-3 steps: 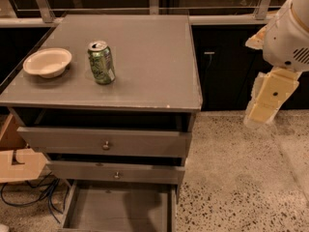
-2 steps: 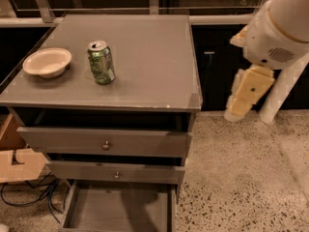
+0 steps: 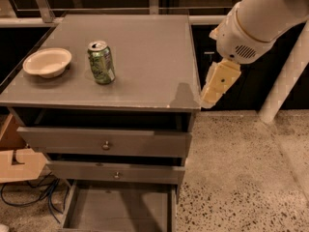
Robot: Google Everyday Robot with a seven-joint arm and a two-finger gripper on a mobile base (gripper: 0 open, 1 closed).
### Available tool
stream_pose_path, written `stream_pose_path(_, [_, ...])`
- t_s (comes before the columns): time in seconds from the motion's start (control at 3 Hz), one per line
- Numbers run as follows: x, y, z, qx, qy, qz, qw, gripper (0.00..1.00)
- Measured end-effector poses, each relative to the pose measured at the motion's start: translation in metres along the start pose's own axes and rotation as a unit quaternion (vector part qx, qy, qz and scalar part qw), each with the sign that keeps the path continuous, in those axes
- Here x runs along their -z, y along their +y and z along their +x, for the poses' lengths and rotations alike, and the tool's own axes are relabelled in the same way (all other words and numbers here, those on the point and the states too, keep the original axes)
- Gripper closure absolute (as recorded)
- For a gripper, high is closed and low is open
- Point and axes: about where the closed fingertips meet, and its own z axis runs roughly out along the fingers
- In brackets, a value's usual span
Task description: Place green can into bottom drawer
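The green can stands upright on the top of the grey cabinet, left of centre, silver top up. The bottom drawer is pulled out at the foot of the cabinet and its flat grey floor shows bare. My gripper hangs from the white arm just off the cabinet's right front corner, well to the right of the can and holding nothing.
A cream bowl sits on the cabinet top left of the can. The two upper drawers with round knobs stand slightly out. A cardboard box and blue cables lie at the lower left. Speckled floor lies to the right.
The arm and gripper have moved left, from out over the floor to the cabinet's right edge. The can, bowl and drawers have not moved.
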Motion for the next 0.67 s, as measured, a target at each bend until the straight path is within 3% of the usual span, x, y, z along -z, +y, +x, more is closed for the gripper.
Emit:
stream_pose_path(0.33, [-0.001,0.001,-0.002,0.0,-0.004,-0.001,1.0,0.0])
stream_pose_path(0.67, [-0.016,-0.008,-0.034,-0.01,-0.042,0.003,0.9991,0.0])
